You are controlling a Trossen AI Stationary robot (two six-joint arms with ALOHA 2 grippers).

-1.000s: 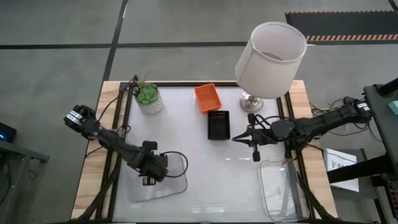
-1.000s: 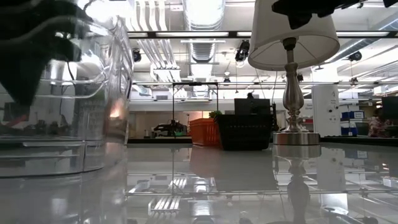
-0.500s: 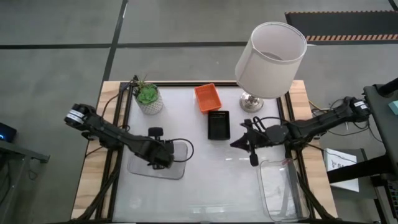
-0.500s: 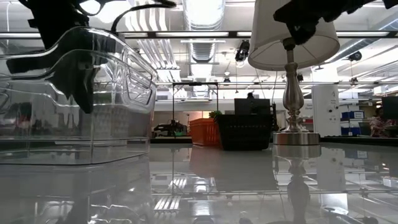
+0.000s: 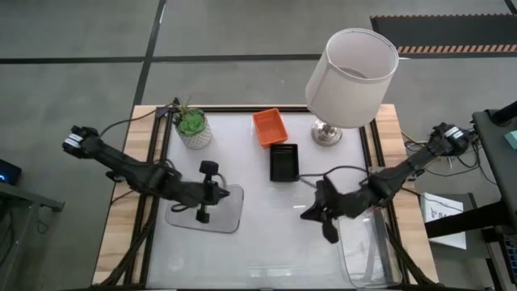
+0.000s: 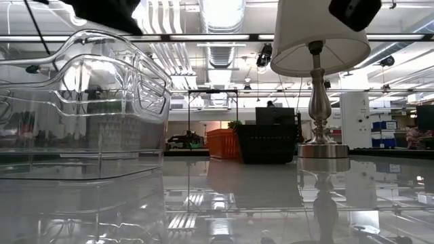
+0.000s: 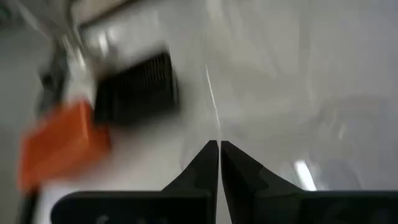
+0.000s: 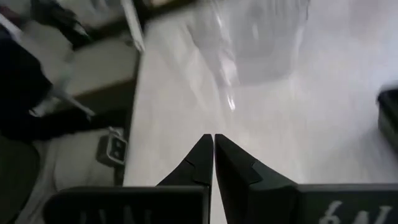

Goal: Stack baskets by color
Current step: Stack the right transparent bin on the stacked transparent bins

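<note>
An orange basket [image 5: 270, 127] and a black basket [image 5: 283, 162] rest on their bottoms at the table's far middle, side by side [image 6: 220, 144] [image 6: 268, 139]. A clear tray [image 5: 212, 212] lies flat at the near left and fills the left of the low view [image 6: 81, 115]. Another clear tray [image 5: 367, 246] lies at the near right. My left gripper [image 5: 224, 194] hovers shut above the left tray, its fingers [image 7: 219, 149] aimed to the right across bare table. My right gripper [image 5: 307, 215] hangs shut over bare table beside the right tray, its fingers [image 8: 214, 146] aimed at the left tray.
A white-shaded lamp [image 5: 352, 77] stands on its metal foot [image 5: 326, 132] at the far right. A green potted plant [image 5: 192, 127] stands at the far left. Bare white table [image 5: 275, 234] lies between the two clear trays.
My left gripper, shut, has moved the left clear tray from the near edge toward the far edge. The tray still lies flat. The gripper has then risen out of it and turned toward the right. My right gripper has rolled and moved toward the near edge.
</note>
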